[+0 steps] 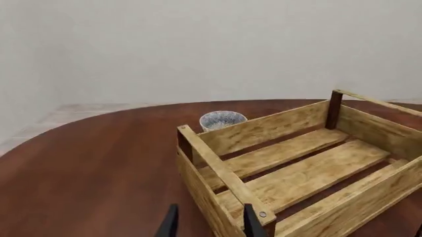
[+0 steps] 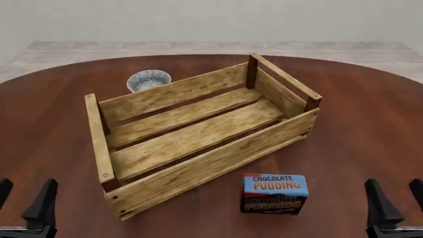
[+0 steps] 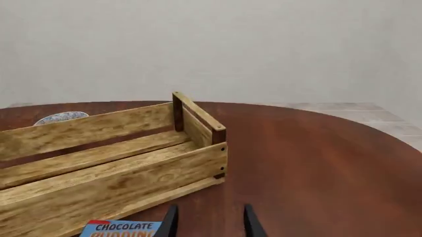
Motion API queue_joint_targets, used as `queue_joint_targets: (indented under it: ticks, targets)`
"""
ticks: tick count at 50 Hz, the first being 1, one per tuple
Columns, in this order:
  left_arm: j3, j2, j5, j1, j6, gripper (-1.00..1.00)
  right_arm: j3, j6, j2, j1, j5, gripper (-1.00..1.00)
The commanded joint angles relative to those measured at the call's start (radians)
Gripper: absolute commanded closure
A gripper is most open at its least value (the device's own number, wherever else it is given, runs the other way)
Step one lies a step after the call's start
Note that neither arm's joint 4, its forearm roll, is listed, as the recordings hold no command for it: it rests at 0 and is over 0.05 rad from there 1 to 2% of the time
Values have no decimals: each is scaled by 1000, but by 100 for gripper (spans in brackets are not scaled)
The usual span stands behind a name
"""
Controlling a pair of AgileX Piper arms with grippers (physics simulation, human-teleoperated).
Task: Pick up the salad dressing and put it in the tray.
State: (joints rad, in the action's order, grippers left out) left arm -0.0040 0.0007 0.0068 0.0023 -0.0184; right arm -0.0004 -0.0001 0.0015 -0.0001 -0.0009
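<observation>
So, far left and nearest the camera, the left gripper (image 2: 23,199) is seen low over the table (image 2: 357,124). Its jaws are held apart with nothing between them. From its own wrist camera the left gripper (image 1: 209,224) is pointed at the crate's near left corner, one finger (image 1: 251,222) lined up just in front of that corner post; whether they touch can't be told.

A bit further right and toward the far side, a bowl (image 2: 148,79) is parked upright just behind the crate's far long wall, near its left end. It's also caught in the left wrist view (image 1: 222,119), and only its rim is visible in the right wrist view (image 3: 61,117).

The middle of the table is taken up by the crate (image 2: 211,161), set at an angle so that its right end is turned farther away. Only bare slats are shown inside it, in the left wrist view (image 1: 224,173) and the right wrist view (image 3: 118,182) too.

Right of centre, a pudding box (image 2: 274,193) is stood upright near the crate's near long wall, apart from it, label facing the camera. Its lower part is clipped in the right wrist view (image 3: 122,229).

Far right, the right gripper (image 2: 399,201) is held low near the table edge, jaws apart and empty, well clear of the box. The same gap is shown by its wrist camera (image 3: 209,224).

As for the dressing: it's not picked up by any of the three views, so where it is can't be told.
</observation>
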Motion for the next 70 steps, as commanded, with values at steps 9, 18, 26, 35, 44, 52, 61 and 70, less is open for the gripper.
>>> queue_joint_targets:
  ticks: [9,18,26,35,44,52,61,70]
  targets:
    - [-19,7,38,11,-35,-100,0,-1,0,-1,0,-100]
    - [-58,27,78,0,-62,-100,0,-1,0,-1,0,-100]
    - [-158,112,160,-32,-100,-100,0,-1,-1,-1,0,-100]
    - [-246,102,318,-57,-145,-100,0,-1,-1,-1,0,-100]
    - [-425,2,571,-16,-292,-100,0,-1,-1,-1,0,-100]
    - [-638,45,807,46,-319,-100,-2,-2,-1,-1,1,-100]
    - [-711,114,948,131,-276,-100,-2,-2,-1,-1,1,-100]
    - [-727,129,1053,192,-342,-100,-2,-2,-1,-1,1,-100]
